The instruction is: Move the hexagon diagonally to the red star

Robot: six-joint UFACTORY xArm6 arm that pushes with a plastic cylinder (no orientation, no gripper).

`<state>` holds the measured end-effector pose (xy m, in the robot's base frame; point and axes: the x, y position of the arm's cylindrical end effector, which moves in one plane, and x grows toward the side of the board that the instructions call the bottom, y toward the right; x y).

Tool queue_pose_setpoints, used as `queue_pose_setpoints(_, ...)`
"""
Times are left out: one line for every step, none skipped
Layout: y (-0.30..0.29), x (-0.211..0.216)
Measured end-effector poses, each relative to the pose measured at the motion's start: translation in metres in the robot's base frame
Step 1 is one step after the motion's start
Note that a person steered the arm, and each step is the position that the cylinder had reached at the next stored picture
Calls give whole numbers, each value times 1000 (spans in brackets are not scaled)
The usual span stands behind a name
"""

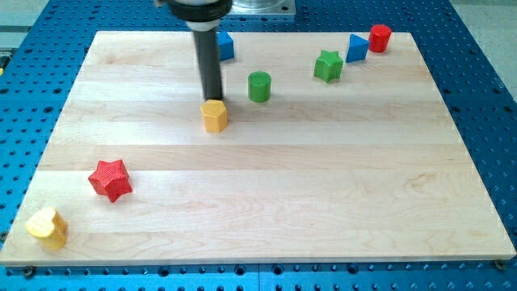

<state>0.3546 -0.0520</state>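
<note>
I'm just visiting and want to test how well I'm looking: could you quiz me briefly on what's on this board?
1. True or false: my tip is at the top edge of the yellow hexagon.
2. Which block lies nearest the red star? A) green cylinder B) yellow heart-like block C) green star
3. What colour is the cylinder at the board's top right corner?

Key: 1 true; 2 B; 3 red.

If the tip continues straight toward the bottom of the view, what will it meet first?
My tip sits at the top edge of the yellow hexagon, apparently touching it, so that block comes first; contact is hard to confirm.
</note>
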Motion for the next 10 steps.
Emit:
queue_pose_setpoints(43,-5)
queue_pose_setpoints(80,-5)
queue_pose_setpoints(43,10)
queue_pose_setpoints(84,26)
queue_pose_setpoints(117,23)
queue_pose_setpoints(117,19)
queue_pose_setpoints(65,69)
queue_pose_setpoints(-23,86)
queue_pose_setpoints(-64,94)
queue_pose_setpoints(-59,63)
